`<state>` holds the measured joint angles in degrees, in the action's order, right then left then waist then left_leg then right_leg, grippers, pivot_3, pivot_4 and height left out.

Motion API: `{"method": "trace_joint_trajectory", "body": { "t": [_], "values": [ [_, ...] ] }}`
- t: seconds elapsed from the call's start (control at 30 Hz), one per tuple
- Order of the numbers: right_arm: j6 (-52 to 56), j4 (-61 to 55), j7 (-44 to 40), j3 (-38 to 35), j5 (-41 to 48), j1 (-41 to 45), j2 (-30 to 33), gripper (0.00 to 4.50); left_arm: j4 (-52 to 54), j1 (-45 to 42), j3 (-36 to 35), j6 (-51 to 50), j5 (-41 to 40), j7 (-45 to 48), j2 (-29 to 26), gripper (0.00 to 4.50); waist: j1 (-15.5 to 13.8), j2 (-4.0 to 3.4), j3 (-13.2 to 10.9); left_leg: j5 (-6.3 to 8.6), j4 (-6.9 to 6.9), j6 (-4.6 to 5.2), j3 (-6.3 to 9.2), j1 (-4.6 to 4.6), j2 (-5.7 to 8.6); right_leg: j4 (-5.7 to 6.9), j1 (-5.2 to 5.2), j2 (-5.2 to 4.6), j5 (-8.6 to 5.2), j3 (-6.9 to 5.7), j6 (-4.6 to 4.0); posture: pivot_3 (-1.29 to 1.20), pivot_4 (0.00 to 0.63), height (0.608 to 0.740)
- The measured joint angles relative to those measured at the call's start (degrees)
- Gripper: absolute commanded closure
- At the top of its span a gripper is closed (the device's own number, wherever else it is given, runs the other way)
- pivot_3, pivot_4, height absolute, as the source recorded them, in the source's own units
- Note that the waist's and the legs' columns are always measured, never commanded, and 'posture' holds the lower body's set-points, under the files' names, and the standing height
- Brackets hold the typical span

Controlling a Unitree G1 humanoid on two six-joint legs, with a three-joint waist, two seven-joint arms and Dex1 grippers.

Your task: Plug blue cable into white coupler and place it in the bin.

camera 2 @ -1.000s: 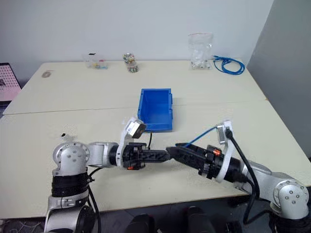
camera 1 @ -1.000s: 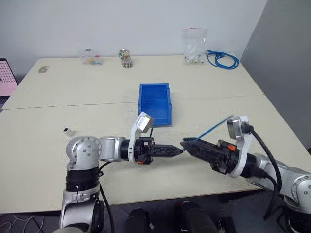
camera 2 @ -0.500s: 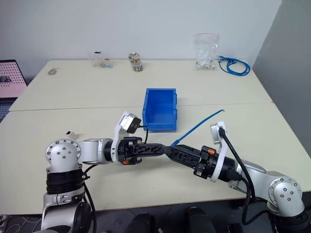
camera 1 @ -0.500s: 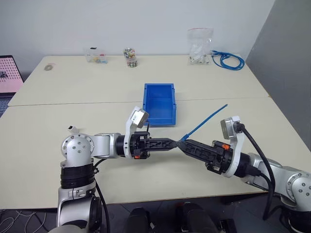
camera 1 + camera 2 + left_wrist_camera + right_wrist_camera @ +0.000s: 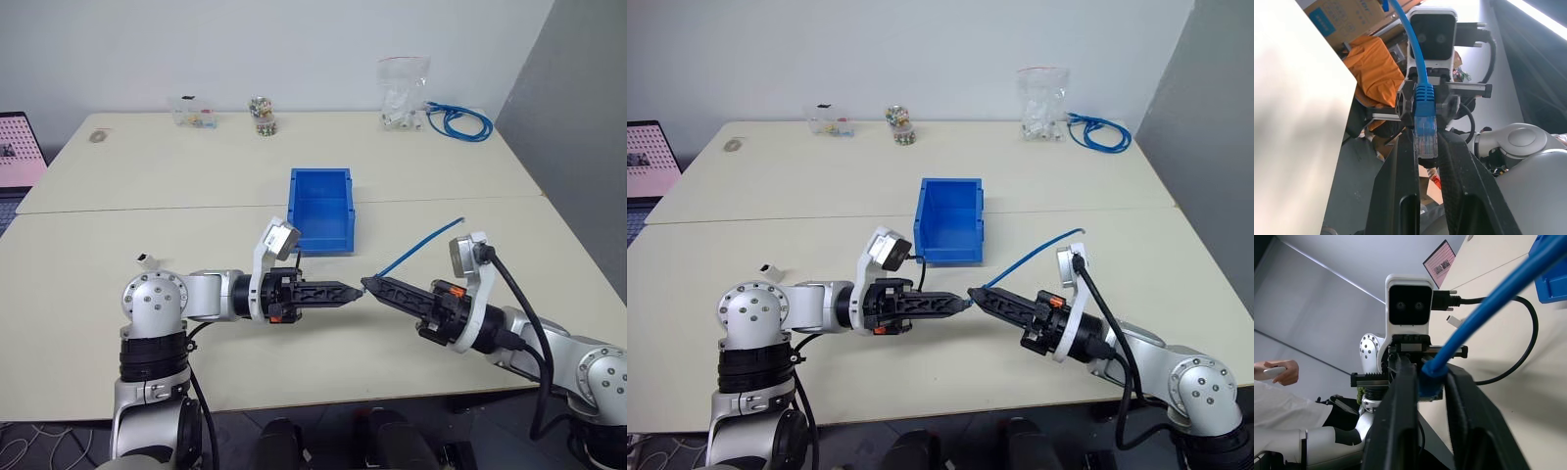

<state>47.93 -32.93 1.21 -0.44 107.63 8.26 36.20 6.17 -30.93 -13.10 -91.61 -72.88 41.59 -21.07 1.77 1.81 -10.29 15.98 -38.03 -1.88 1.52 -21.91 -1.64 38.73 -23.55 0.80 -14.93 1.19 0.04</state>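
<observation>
Left eye view: left claw (image 5: 359, 289) and right claw (image 5: 366, 285) are meeting tip to tip above the table (image 5: 196, 181), near side of the blue bin (image 5: 321, 210). The blue cable (image 5: 419, 245) is rising rightward from the right claw, which is pinching it.

Left wrist view: left claw is closed narrow; the cable's clear plug (image 5: 1425, 139) is sitting between its fingertips (image 5: 1400, 147).

Right wrist view: right fingers (image 5: 1400, 382) are gripping the cable. White coupler: cannot tell.
</observation>
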Motion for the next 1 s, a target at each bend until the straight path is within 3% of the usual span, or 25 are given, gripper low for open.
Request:
{"method": "trace_joint_trajectory", "body": {
  "t": [0.13, 0.17, 0.3, 0.47, 0.57, 0.67, 0.73, 0.77, 0.97, 1.0],
  "values": [
    [-0.1, 0.1, -0.1, 0.0, 0.0, 0.0, 0.4, 4.34, 0.1, 0.5, 0.4, 0.8, -0.3, -0.4, 0.0, 4.23, 0.0, 0.00, 0.0, 0.00, 0.00, 0.00, -0.01, 0.00, 0.00, 0.00, 0.00, 0.00, 0.00, 0.01, 0.00, 0.00, 0.150, 0.740],
    [0.0, 0.1, -0.1, 0.1, 0.0, 0.0, 0.6, 4.34, 0.3, 0.7, 0.4, 1.0, -0.5, -0.5, 0.0, 3.55, 0.0, 0.00, 0.0, 0.00, 0.00, 0.00, 0.00, 0.00, -0.01, 0.00, 0.00, 0.00, 0.00, 0.01, 0.00, 0.00, 0.150, 0.740],
    [0.1, 1.3, -0.2, 0.4, -0.6, 1.6, 1.1, 4.35, 2.4, 3.6, 0.5, 1.4, -1.7, -0.5, -1.0, 2.83, 0.1, -0.01, 0.0, 0.00, 0.02, 0.00, -0.02, 0.01, -0.02, 0.00, -0.02, 0.00, 0.00, 0.06, 0.00, 0.00, 0.150, 0.740],
    [0.7, 4.3, -1.8, 0.4, -0.9, 3.6, 1.9, 4.35, 10.5, 9.2, 3.4, 4.9, -0.8, 3.8, -8.2, 1.73, 0.0, -0.05, 0.0, 0.00, 0.07, 0.00, -0.01, 0.01, -0.04, -0.02, -0.05, 0.00, -0.01, 0.06, -0.01, 0.00, 0.150, 0.740],
    [1.1, 7.2, -3.8, -0.6, -3.3, 4.3, 2.7, 4.35, 19.3, 17.8, 7.0, 16.2, 8.7, 8.2, -16.0, 1.14, 0.1, -0.12, -0.1, 0.01, 0.18, -0.01, -0.02, 0.13, -0.06, -0.04, -0.09, -0.10, -0.01, 0.32, -0.03, 0.00, 0.150, 0.740],
    [1.1, 9.4, -4.7, -1.2, -5.8, 4.7, 2.5, 4.35, 24.3, 26.4, 7.2, 28.0, 19.3, 5.3, -16.5, 0.45, -0.2, -0.16, -0.1, 0.01, 0.18, 0.00, -0.13, 0.03, -0.14, -0.05, -0.23, -0.22, 0.01, 0.55, 0.00, 0.00, 0.150, 0.740],
    [1.1, 9.4, -4.8, -1.2, -7.0, 5.7, 1.8, 4.35, 27.0, 30.8, 6.7, 36.2, 28.2, -1.5, -14.7, 0.02, -0.3, -0.16, -0.1, 0.01, 0.16, 0.00, -0.20, 0.02, -0.12, -0.07, -0.26, -0.25, 0.05, 0.66, 0.07, 0.00, 0.150, 0.740],
    [1.0, 9.5, -4.8, -1.2, -7.3, 6.4, 1.6, 4.35, 28.3, 32.6, 5.8, 38.6, 31.8, -5.9, -12.8, 0.02, -0.3, -0.16, -0.1, 0.01, 0.15, 0.01, -0.21, 0.00, -0.12, -0.13, -0.25, -0.27, 0.09, 0.68, 0.14, 0.00, 0.150, 0.740],
    [0.6, 11.5, -4.7, -1.3, -8.3, 10.0, -1.6, 4.35, 32.4, 44.1, 0.5, 48.6, 52.8, -38.6, 7.7, 0.02, -0.2, -0.11, -0.1, 0.03, 0.10, 0.04, -0.48, -0.09, -0.10, -0.46, -0.24, -0.28, 0.31, 0.95, 0.50, 0.00, 0.150, 0.740],
    [0.8, 13.2, -4.8, -0.6, -9.7, 11.7, -2.8, 4.35, 31.9, 43.7, -1.0, 50.6, 55.6, -45.4, 14.3, 0.02, -0.3, -0.11, -0.1, 0.03, 0.10, 0.05, -0.48, -0.11, -0.13, -0.68, -0.17, -0.24, 0.48, 0.97, 0.67, 0.00, 0.150, 0.740]
  ]
}}
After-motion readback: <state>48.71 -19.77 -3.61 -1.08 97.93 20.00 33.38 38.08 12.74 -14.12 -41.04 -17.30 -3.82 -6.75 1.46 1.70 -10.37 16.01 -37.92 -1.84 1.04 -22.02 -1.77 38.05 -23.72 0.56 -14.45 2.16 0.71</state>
